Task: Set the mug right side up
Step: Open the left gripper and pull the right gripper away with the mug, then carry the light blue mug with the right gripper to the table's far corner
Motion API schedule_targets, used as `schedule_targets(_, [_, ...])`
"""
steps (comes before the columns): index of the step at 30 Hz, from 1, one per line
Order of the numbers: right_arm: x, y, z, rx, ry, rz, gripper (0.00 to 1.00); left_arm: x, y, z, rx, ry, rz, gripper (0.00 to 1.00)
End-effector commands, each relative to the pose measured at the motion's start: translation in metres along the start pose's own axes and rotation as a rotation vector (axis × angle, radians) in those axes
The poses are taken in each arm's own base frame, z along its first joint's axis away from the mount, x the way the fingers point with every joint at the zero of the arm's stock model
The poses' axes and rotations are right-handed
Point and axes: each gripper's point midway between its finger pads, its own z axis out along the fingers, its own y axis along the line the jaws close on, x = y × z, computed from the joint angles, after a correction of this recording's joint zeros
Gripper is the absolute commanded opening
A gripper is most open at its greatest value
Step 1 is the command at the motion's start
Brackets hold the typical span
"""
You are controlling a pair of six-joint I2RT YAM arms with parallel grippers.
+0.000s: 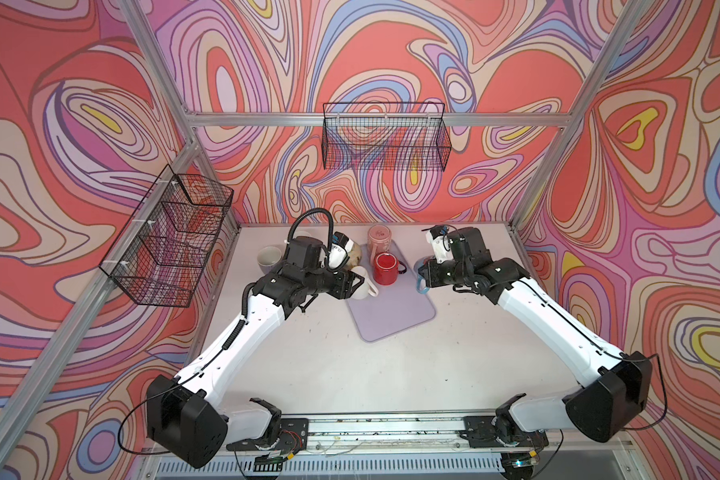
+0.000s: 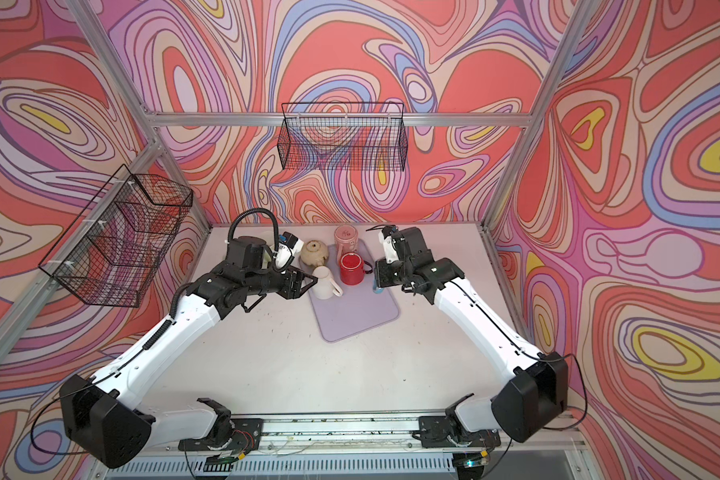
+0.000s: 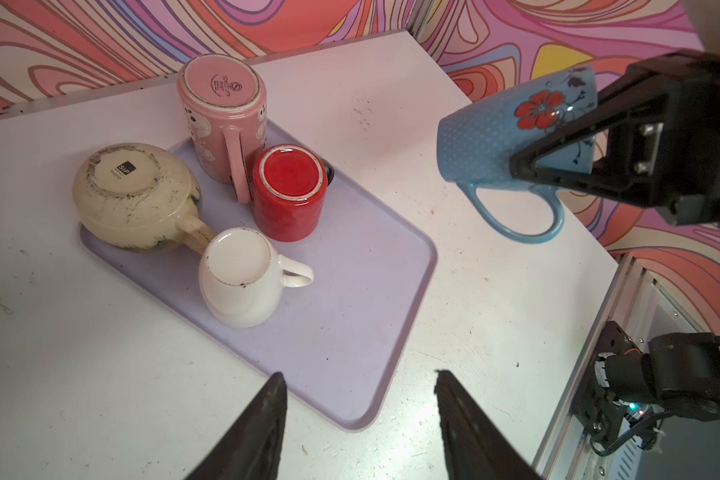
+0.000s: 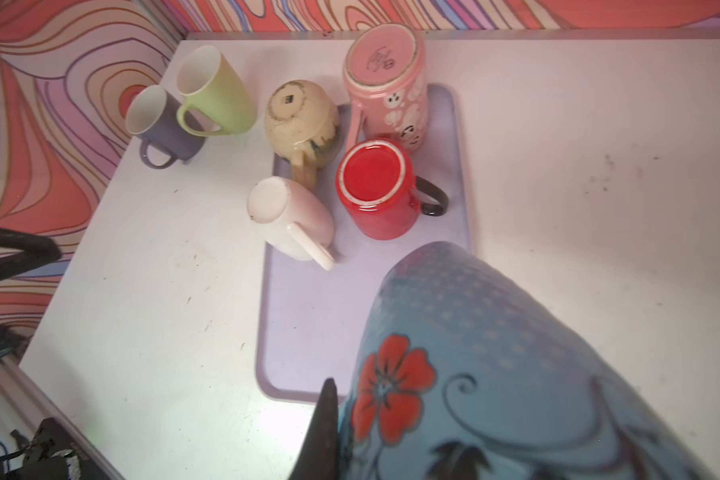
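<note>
Left pincer (image 3: 358, 374): mine; jaws apart, nothing held, hovering over the near rim of the tray (image 3: 350, 332). Hazard: any forward drift would nudge the white mug.
White mug (image 3: 238, 282): base up on the tray, just ahead of that pincer. Looks light and easy to tip.
Right pincer (image 3: 533, 164): mine; closed on the blue mug's wall at the rim. Hazard: it is a thin pinch on glazed ware, so the mug may slip or swing as the wrist rolls.
Blue mug (image 3: 487, 137): the task piece. It is in the air on its side, just off the tray's right edge, not yet upright.
Handle (image 3: 516, 224): hangs below the mug. Hazard: lowering before the roll is finished could catch it on the desk (image 3: 100, 374) or the tray lip.
Red mug (image 3: 287, 191): base up on the tray and nearest to the blue mug. Hazard: a wide swing could clip it.
Beige mug (image 3: 129, 195), pink mug (image 3: 221, 120): base up, farther back. Low risk.
Green mug (image 4: 217, 95), grey mug (image 4: 163, 124): upright on the desk at the far left, well apart from the rest.
</note>
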Motion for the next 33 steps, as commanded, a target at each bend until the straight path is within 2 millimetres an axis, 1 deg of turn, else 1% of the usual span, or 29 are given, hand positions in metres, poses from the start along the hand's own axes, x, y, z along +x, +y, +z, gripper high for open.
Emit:
schedule_targets(1, [-0.013, -0.033, -0.009, 0.108, 0.007, -0.031, 0.0, 0.004, 0.002, -0.005, -0.056, 0.029, 0.068, 0.59])
schedule_targets(8, [-0.021, -0.074, 0.003, 0.193, 0.065, -0.008, 0.0, 0.008, -0.006, -0.008, -0.093, 0.046, 0.136, 0.59])
schedule_targets(17, [-0.037, -0.12, 0.023, 0.256, 0.151, 0.019, 0.0, 0.014, -0.017, -0.006, -0.101, 0.07, 0.192, 0.59])
schedule_targets(19, [-0.042, -0.126, 0.026, 0.24, 0.156, 0.034, 0.0, 0.014, -0.018, -0.006, -0.102, 0.069, 0.196, 0.59])
schedule_targets(20, [-0.043, -0.13, 0.033, 0.237, 0.166, 0.036, 0.0, 0.014, -0.019, -0.007, -0.099, 0.067, 0.199, 0.59])
schedule_targets(25, [-0.052, -0.16, 0.048, 0.288, 0.209, 0.061, 0.0, 0.017, -0.024, -0.004, -0.09, 0.081, 0.209, 0.59])
schedule_targets(29, [-0.055, -0.174, 0.062, 0.306, 0.23, 0.058, 0.0, 0.019, -0.028, -0.003, -0.091, 0.087, 0.23, 0.59])
schedule_targets(33, [-0.054, -0.194, 0.075, 0.309, 0.253, 0.071, 0.0, 0.021, -0.035, 0.0, -0.066, 0.092, 0.233, 0.58])
